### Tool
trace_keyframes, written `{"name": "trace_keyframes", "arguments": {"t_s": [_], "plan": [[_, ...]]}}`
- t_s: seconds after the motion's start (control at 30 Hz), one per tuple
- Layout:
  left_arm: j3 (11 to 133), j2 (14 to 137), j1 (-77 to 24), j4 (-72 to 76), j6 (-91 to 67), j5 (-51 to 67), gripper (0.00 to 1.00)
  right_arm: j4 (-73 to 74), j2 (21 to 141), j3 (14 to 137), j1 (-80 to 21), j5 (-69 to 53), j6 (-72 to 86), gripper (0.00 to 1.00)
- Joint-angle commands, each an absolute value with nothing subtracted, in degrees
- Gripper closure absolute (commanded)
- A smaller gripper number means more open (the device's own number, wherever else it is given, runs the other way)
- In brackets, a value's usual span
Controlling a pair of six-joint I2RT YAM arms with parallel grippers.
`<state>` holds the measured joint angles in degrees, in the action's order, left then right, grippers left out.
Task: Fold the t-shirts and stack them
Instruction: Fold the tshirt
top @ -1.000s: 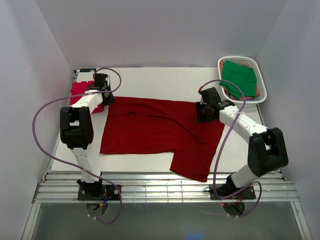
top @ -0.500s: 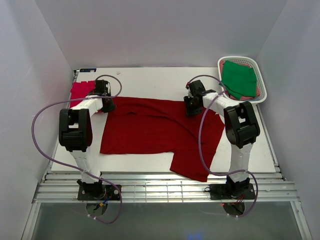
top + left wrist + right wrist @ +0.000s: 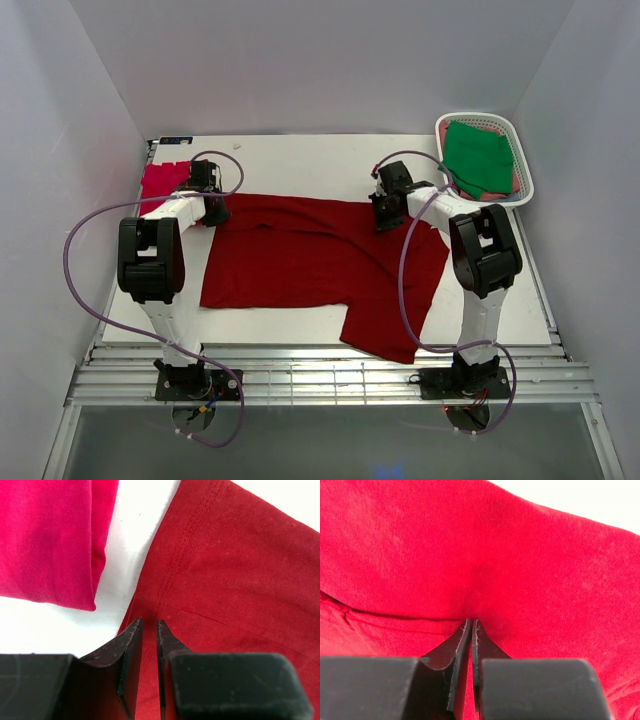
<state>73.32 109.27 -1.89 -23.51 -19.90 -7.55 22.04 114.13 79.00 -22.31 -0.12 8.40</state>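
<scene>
Left gripper [image 3: 148, 622] is part open over and right gripper [image 3: 471, 621] pinches the dark red t-shirt [image 3: 300, 260] (not folded yet); pink t-shirt's [image 3: 160, 180] folded, green t-shirt [image 3: 478, 155] waits.

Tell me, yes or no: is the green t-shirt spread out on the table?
No, the green t-shirt lies inside the white basket at the far right corner of the table.

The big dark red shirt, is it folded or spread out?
Spread out: the dark red t-shirt lies wide and flat across the table, covering much of it.
</scene>
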Motion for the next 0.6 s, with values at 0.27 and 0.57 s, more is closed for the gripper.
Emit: {"name": "trace_keyframes", "arguments": {"t_s": [0.27, 0.57], "plan": [[72.7, 103.5, -2.1, -24.3, -19.7, -9.3, 0.73, 23.3, 103.5, 76.1, -23.2, -3.0, 8.7, 0.92], [73.0, 102.7, -2.1, -26.9, -20.1, -8.8, 0.73, 25.8, 92.6, 65.0, -28.6, -5.4, 12.3, 0.92]]}}
